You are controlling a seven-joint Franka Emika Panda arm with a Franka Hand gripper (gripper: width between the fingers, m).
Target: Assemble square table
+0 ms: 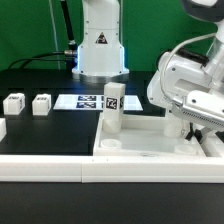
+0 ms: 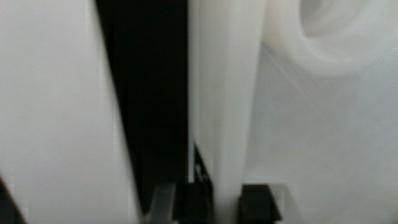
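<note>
One leg [image 1: 112, 104] stands upright at a corner of the square table slab [image 1: 150, 148] — spare legs [image 1: 41, 103] lie loose on the tabletop [image 1: 45, 135], so most remains. Gripper [image 1: 197, 122] is closed on the slab's right rim.

The white square slab [image 1: 150, 142] lies flat on the black table [image 1: 55, 135], toward the exterior view's right. A tagged leg [image 1: 112, 105] stands upright at its far left corner. Well apart to the left, an outer leg [image 1: 14, 103] and an inner leg [image 1: 41, 103] sit loose.
</note>
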